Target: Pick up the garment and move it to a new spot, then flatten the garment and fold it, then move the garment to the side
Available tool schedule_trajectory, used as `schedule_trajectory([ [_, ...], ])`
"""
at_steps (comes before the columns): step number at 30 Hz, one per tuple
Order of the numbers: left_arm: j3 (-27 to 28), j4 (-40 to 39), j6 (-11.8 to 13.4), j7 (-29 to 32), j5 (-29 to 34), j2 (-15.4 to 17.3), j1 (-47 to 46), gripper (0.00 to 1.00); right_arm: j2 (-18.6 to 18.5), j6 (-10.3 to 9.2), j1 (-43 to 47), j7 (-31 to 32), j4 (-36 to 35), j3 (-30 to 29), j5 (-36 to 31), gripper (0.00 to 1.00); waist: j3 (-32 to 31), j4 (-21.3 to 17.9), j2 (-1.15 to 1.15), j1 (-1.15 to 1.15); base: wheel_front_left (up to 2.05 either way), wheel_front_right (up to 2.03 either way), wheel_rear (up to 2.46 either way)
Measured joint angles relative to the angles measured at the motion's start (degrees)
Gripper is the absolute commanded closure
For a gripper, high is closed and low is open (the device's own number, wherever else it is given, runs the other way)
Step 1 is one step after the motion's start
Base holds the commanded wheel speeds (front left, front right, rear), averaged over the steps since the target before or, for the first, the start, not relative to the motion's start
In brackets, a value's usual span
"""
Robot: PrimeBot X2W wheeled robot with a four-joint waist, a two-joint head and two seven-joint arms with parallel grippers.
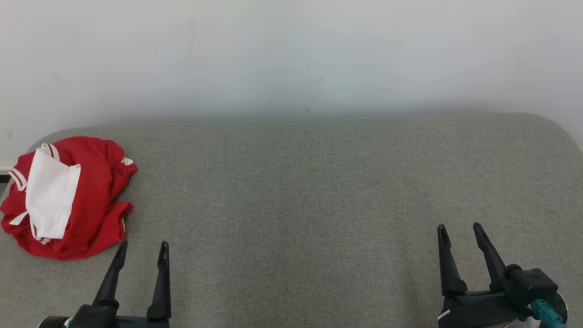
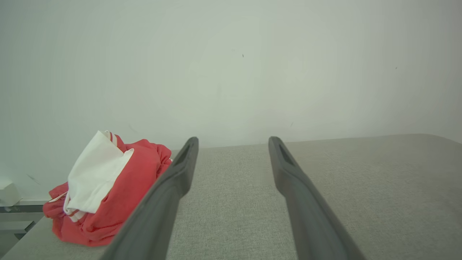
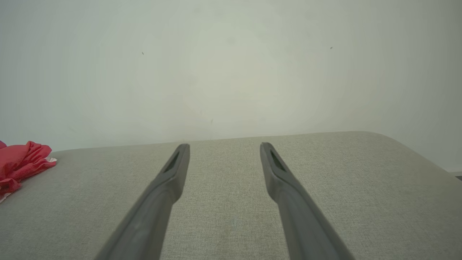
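Note:
A crumpled red garment (image 1: 86, 196) with white panels and trim lies bunched at the far left end of the grey padded table (image 1: 300, 191). In the left wrist view the garment (image 2: 122, 191) sits to the left of the fingers. My left gripper (image 1: 143, 249) stands open near the front edge, just right of and nearer than the garment, touching nothing. At the lower right my right gripper (image 1: 459, 231) is open too, well apart from the cloth. An edge of the garment (image 3: 21, 164) peeks in at the left of the right wrist view.
A plain white wall (image 1: 291, 54) runs along the table's far edge. The table has rounded corners at the back left and back right. A grey ledge (image 2: 18, 213) shows beyond the table's left end.

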Motion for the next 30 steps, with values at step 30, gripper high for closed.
schedule_trajectory([
  [30,0.41,3.58,-0.44,0.00,-1.55,0.31,-0.06,0.00,0.22,0.00,1.26,4.11,-2.02,-1.42,0.82,0.00,-0.61,1.03,0.00,0.00,0.00,0.00,0.00],
])
